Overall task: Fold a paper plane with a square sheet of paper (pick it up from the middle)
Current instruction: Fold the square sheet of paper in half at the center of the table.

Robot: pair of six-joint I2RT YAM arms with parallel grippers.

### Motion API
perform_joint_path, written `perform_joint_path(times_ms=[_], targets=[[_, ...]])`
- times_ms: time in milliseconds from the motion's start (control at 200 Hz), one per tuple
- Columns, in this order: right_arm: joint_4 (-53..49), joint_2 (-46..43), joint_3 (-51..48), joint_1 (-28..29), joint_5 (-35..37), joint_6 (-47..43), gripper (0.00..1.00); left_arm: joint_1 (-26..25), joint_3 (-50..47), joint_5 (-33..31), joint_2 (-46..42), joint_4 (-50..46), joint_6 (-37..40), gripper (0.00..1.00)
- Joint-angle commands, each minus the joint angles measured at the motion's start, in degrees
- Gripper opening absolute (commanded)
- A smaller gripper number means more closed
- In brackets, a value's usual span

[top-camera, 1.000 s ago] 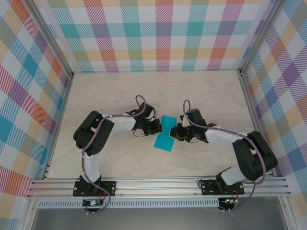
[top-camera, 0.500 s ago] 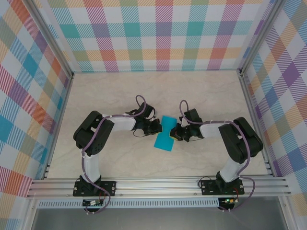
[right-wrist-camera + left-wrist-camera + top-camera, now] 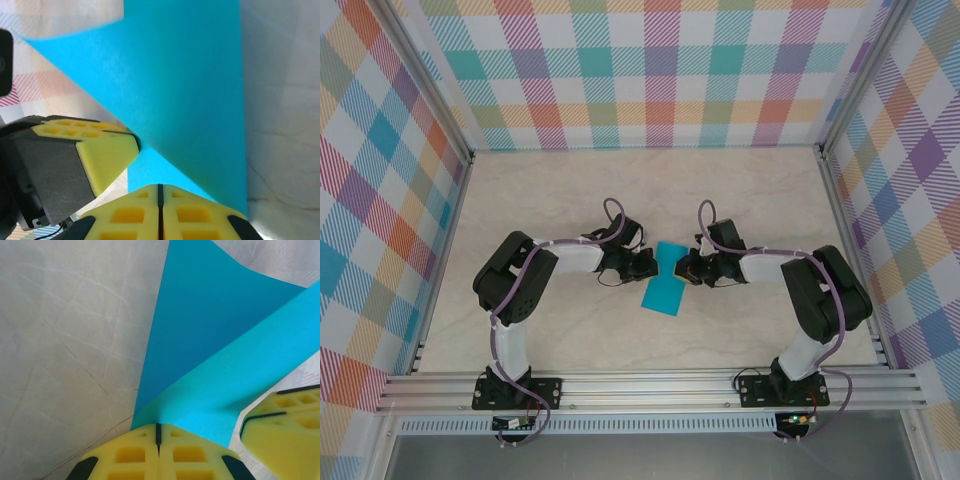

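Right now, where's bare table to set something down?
Bare: the far half of the table, up to the plaid back wall, and the near strip between teal sheet and front rail. Crowded: the centre, where left end effector and right end effector pinch that sheet.

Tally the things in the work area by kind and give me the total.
Paper: 1
Grippers: 2 (left gripper, right gripper, both shut on the paper)
Total: 3

Smooth matt teal sheet of paper (image 3: 210, 340); veined stone-look table (image 3: 65, 340); brushed aluminium rail (image 3: 650, 385).
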Motion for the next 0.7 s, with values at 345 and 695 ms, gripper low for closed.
perform_joint_path(times_ms=[345,695], targets=[[-0.77,2.13,0.21,-1.58,0.74,-1.88,0.08,-0.33,-1.87,-5.72,3.0,-9.19,1.32,0.0],[-1.53,5.84,5.48,-4.06,-1.65,-2.89,0.07,-0.33,-1.68,-5.84,3.16,-9.46,1.31,0.0]])
